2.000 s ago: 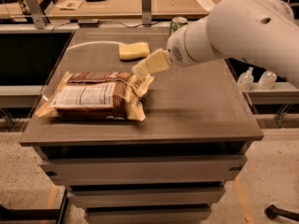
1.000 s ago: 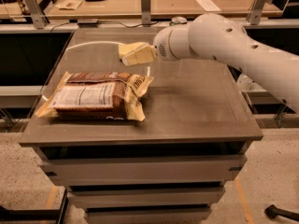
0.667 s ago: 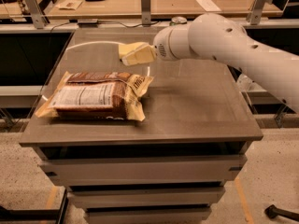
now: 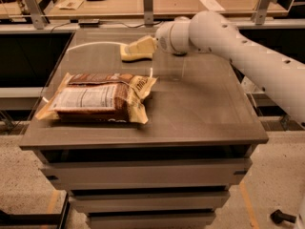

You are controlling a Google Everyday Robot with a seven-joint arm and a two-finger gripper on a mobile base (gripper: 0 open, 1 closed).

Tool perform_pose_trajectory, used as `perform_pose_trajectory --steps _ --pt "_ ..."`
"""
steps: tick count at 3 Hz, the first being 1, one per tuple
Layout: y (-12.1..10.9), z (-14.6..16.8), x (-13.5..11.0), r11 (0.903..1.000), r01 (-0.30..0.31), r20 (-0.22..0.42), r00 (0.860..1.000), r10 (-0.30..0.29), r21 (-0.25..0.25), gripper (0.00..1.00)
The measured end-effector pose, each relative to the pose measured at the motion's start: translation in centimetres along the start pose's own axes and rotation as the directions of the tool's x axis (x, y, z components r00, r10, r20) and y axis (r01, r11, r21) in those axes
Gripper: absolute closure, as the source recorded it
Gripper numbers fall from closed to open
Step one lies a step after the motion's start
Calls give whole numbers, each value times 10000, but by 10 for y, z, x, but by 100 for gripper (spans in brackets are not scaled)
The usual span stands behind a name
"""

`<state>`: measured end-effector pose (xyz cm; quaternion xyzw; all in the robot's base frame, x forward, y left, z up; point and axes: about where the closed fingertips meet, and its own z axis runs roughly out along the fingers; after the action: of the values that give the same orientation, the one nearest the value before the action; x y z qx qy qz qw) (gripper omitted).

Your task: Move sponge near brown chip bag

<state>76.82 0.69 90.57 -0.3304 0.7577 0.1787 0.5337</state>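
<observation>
- Right now the robot's white arm (image 4: 248,51) reaches in from the right and crosses over the far part of the bench (image 4: 200,104).
- At the arm's tip, the claw (image 4: 144,46) sits low over the bench's far middle, pointing left.
- Its pale yellow end runs straight into the sponge (image 4: 127,54), which is the same colour, so where one stops and the other begins is unclear.
- I cannot tell whether the claw is open, closed or gripping the sponge.
- The sponge sits at the far side of the bench, a little left of centre, touching or just beside the claw.
- It rests on the surface.
- The brown chip bag (image 4: 100,97) lies flat on the near left part of the bench, white label panel up, with cream ends at left and right.
- Sponge and bag are apart, with bare bench between them; the sponge is beyond the bag's far right corner.
- Behind the bench runs a wooden counter (image 4: 167,6) with several sheets of paper (image 4: 212,4) on it.
</observation>
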Motion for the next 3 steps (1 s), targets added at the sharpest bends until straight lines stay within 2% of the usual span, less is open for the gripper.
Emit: perform_pose_trajectory --steps 1,2,3 --pt "-7 30 5 9931 421 33 9991 -420 -1090 0" --pt "-17 38 -6 9771 1055 178 9944 -1040 -1847 0" --pt "-27 39 -19 9603 1581 485 9873 -1510 -2299 0"
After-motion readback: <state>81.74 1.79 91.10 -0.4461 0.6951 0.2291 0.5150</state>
